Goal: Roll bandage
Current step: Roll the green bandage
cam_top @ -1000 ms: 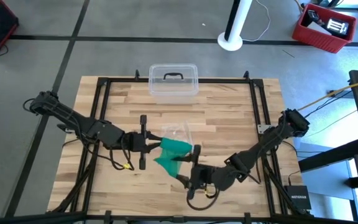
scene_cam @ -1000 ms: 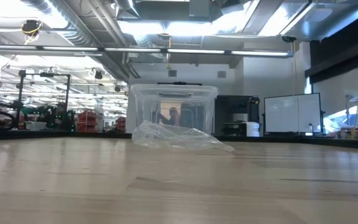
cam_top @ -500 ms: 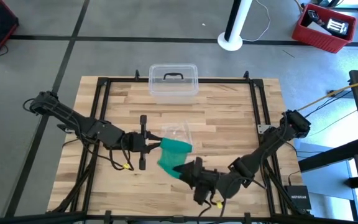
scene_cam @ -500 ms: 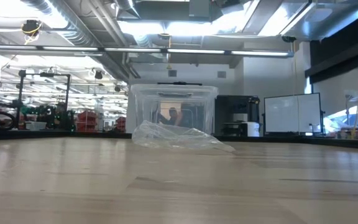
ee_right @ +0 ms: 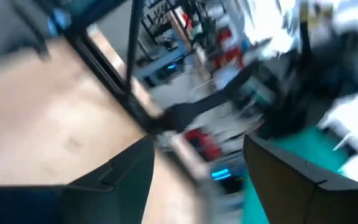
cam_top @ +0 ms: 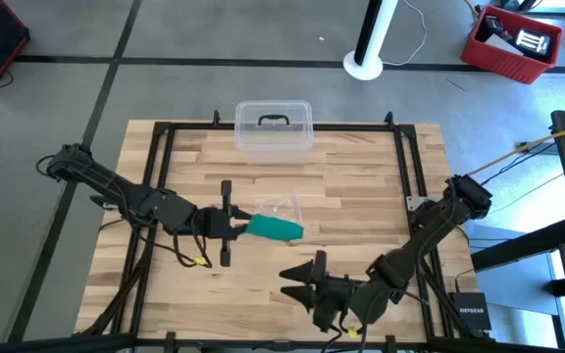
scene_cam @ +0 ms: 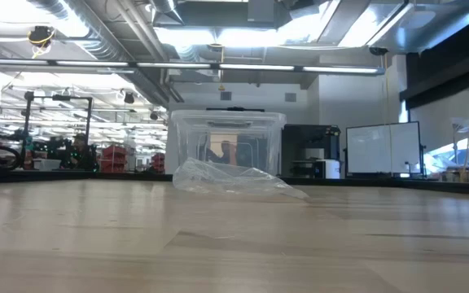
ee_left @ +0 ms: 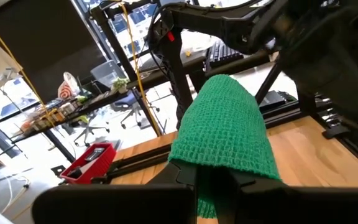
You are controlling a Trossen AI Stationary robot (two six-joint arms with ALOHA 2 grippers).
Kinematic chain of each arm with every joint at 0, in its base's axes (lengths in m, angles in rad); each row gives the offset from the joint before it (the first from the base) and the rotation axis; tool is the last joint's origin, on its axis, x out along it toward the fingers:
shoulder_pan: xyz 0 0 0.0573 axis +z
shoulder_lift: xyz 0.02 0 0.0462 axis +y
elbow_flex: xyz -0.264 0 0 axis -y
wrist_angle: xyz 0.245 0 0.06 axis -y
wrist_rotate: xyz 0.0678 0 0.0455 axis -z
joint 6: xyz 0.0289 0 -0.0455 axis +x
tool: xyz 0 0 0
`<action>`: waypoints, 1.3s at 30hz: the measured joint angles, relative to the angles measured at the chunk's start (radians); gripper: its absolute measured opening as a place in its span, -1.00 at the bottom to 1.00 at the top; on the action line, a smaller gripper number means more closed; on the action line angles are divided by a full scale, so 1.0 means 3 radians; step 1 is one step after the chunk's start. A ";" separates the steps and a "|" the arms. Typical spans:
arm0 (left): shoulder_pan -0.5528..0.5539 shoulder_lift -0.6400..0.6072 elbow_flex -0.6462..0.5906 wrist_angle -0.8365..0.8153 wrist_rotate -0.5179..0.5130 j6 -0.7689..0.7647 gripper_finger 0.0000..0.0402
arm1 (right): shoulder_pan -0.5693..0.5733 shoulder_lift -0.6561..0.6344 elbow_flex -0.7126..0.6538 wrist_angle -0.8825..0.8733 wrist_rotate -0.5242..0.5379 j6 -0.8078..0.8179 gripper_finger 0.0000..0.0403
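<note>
Wooden table (cam_top: 351, 186), left tool (cam_top: 235, 225) clamping teal bandage (cam_top: 276, 228), right tool (cam_top: 302, 284) open, empty.

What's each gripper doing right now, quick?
Left gripper: shut on the teal-green soft fabric bandage.
Right gripper: open, holding nothing, apart from the bandage.

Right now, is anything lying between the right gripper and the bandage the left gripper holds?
Nothing visible. The right gripper stands open near the table's front edge; only bare wood separates it from the bandage, clamped in the left gripper.
</note>
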 joint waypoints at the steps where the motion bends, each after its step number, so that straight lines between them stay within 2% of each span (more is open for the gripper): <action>1: -0.0001 0.0000 0.0000 0.0000 0.0000 0.0024 -0.94 | 0.0021 0.0000 0.0000 -0.0096 0.0056 0.0466 0.24; 4: -0.0026 0.0000 0.0000 -0.0001 -0.0001 0.0077 -0.94 | 0.0087 0.0000 0.0000 -0.0575 0.0282 0.1723 0.24; 7: -0.0052 0.0000 0.0000 0.0000 0.0001 0.0134 -0.94 | 0.0104 0.0000 -0.0004 -0.1063 0.0526 0.2685 0.24; 11: -0.0123 0.0000 0.0000 -0.0001 0.0000 0.0202 -0.94 | -0.0039 -0.0003 -0.0139 -0.0982 0.0775 0.3191 0.24; 13: -0.0157 0.0000 0.0000 -0.0001 0.0000 0.0249 -0.94 | -0.0164 -0.0001 -0.0193 -0.0685 0.0608 0.3214 0.24; 16: -0.0216 0.0001 0.0000 -0.0006 0.0001 0.0303 -0.94 | -0.0367 -0.0004 -0.0273 -0.0067 0.0050 0.3141 0.24; 18: -0.0250 0.0001 0.0000 -0.0008 -0.0001 0.0324 -0.94 | -0.0462 -0.0003 -0.0287 0.0121 -0.0158 0.3104 0.24; 24: -0.0318 0.0003 0.0000 -0.0029 -0.0112 0.0408 -0.94 | -0.0517 -0.0004 -0.0287 0.0513 -0.0242 0.2808 0.14; 27: -0.0314 0.0003 0.0000 -0.0069 -0.0114 0.0409 -0.94 | -0.0509 -0.0004 -0.0287 0.0591 -0.0351 0.2768 -0.10; 32: -0.0270 0.0003 0.0000 -0.0089 -0.0211 0.0470 -0.94 | -0.0510 -0.0004 -0.0287 0.0613 -0.0538 0.2777 -0.81; 33: -0.0256 0.0003 0.0000 -0.0091 -0.0219 0.0478 -0.94 | -0.0510 -0.0004 -0.0287 0.0611 -0.0545 0.2758 -0.90; 39: -0.0243 0.0003 0.0000 -0.0097 -0.0601 0.0591 -0.94 | -0.0410 -0.0016 -0.0287 0.0604 -0.0437 0.2651 -0.97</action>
